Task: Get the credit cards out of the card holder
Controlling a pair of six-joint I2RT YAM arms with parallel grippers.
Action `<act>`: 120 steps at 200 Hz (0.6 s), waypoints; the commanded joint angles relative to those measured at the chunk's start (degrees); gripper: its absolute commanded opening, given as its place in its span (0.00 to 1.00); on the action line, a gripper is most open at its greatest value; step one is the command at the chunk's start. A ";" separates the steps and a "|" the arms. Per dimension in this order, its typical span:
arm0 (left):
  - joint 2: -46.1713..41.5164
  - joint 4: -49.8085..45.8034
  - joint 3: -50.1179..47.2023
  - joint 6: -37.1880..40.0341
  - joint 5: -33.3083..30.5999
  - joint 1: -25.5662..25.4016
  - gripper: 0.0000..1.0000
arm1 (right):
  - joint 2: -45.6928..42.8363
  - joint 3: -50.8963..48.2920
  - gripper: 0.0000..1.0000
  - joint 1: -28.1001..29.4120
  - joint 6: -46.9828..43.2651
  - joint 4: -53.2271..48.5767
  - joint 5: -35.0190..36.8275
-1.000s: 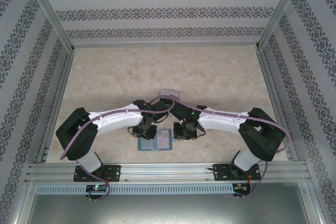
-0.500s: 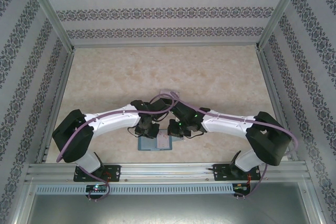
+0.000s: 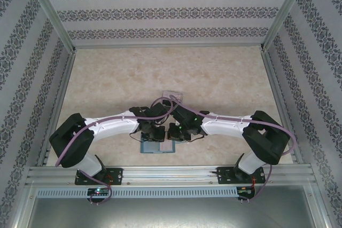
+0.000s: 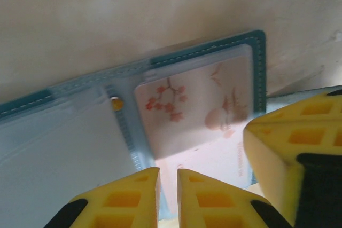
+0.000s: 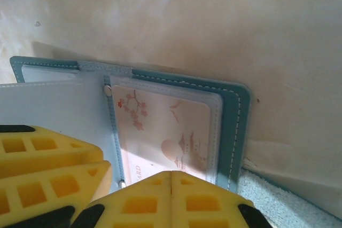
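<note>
Right hand [image 5: 171, 177] has just closed together, seemingly pinching the pale pink blossom-printed card [image 5: 165, 126]; left hand [image 4: 168, 173] nearly together over the teal folding wallet [image 4: 259, 68]; withdrawal looks ready.

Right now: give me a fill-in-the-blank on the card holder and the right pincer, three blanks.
1. The teal card holder lies ___ on the table.
2. Seen from the right wrist, the blossom-printed card sits in the holder's ___ half.
3. The right pincer sits at that card's near edge with its jaws ___.

Missing words: open; right; shut.
</note>
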 commanded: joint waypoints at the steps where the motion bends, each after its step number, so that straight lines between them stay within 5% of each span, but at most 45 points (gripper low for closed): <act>1: -0.18 4.75 -0.72 -2.84 2.54 0.63 0.19 | -0.45 -0.49 0.08 0.37 0.43 -1.80 1.49; 120: 1.15 2.91 -2.75 -2.12 -1.30 0.61 0.18 | -0.24 -0.50 0.10 0.29 0.40 -3.55 2.74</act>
